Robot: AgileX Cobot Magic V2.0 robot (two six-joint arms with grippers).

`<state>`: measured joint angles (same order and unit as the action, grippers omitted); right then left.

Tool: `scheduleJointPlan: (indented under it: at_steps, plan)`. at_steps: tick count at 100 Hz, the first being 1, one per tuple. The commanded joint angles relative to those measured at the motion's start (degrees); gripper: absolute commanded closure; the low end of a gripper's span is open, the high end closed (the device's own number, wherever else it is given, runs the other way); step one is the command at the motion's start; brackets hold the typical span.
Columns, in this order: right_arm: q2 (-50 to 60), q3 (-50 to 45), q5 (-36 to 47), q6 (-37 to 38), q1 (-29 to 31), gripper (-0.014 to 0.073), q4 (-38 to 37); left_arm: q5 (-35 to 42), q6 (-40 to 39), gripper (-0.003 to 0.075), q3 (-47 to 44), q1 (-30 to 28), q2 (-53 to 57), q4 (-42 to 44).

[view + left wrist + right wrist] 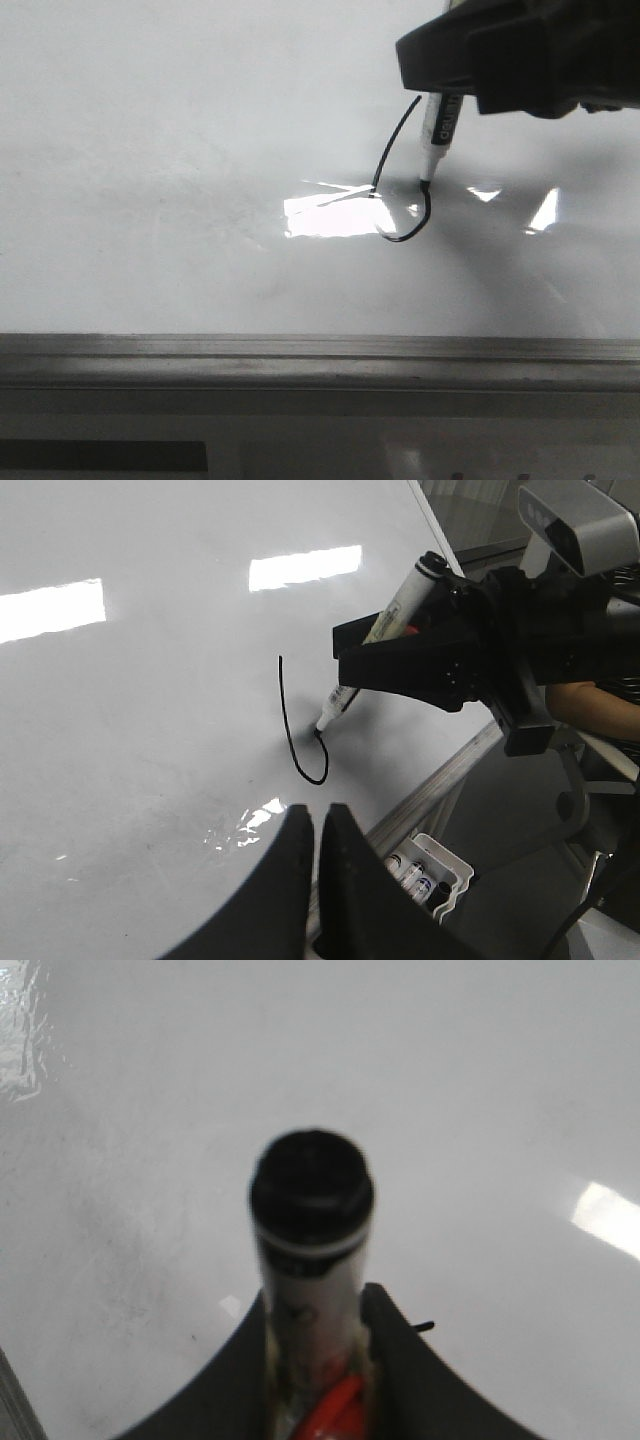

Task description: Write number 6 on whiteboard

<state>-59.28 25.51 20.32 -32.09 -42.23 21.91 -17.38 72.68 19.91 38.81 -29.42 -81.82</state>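
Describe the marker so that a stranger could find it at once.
On the glossy whiteboard, find the unfinished black number 6. The marker stands tilted with its tip on that line, held by the right gripper. It is white-bodied with a black end cap.

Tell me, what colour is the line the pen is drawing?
Black: the thin curved line of the number 6 on the glossy white whiteboard, clearest in the front view.

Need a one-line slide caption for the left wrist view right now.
Right gripper holds the marker tip-down on the whiteboard, number 6 loop unclosed.
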Motion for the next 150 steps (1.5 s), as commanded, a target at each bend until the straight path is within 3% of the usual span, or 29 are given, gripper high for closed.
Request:
scheduleJointPlan:
  at_steps: [1,55,62,70,77,84,85,95,99,117,137,150]
  plan:
    - [-0.34,3.11,4.09,-0.97,0.6,0.0665,-1.65,-0.21,-0.47,0.0741,1.62,0.19,-0.15,-1.28]
    - [-1.46,4.96,2.19,-0.45,-2.8,0.0665,-1.73,-0.85,-0.47,0.0741,1.62,0.19,-0.15,-1.28]
    - [2.0,6.24,-0.81,-0.45,-4.36,0.0665,-1.73,-1.86,-0.47,0.074,1.62,0.19,-0.15,-1.28]
    - [6.46,9.17,-9.68,-0.45,-6.34,0.0665,-1.73,-3.05,-0.47,0.0732,1.62,0.19,-0.15,-0.89]
    - [9.2,12.34,-19.27,-0.45,-7.17,0.0665,-1.73,-4.12,-0.47,0.0674,1.62,0.19,-0.27,-0.31]
    - [10.8,15.1,-26.74,-0.45,-7.21,0.0665,-1.73,-5.42,0.1,0.0552,1.72,0.19,-0.71,-0.2]
    - [10.88,15.52,-27.28,-0.45,-7.21,0.0665,-1.73,-6.0,0.67,0.0505,1.72,0.19,-0.88,-0.2]
    - [11.01,17.9,-31.83,-0.45,-7.21,0.0665,-1.73,-8.52,1.55,0.0323,2.37,0.19,-3.59,-0.1]
    - [11.01,18.75,-33.3,-0.45,-7.21,0.0665,-1.53,-10.08,2.69,0.0298,3.1,0.19,-5.09,0.01]
    - [9.6,20.58,-37.82,-0.45,-8.84,0.0665,-0.07,-21.81,10.58,0.0346,9.13,0.3,-15.07,-0.43]
    - [9.6,20.58,-35.11,-1.29,-15.55,0.0665,-0.07,-25.51,12.64,0.0352,14.18,0.3,-24.86,-1.87]
    - [9.6,20.58,-32.68,-1.29,-18.38,0.0665,0.0,-30.62,19.7,0.0352,14.68,0.3,-28.23,-7.44]
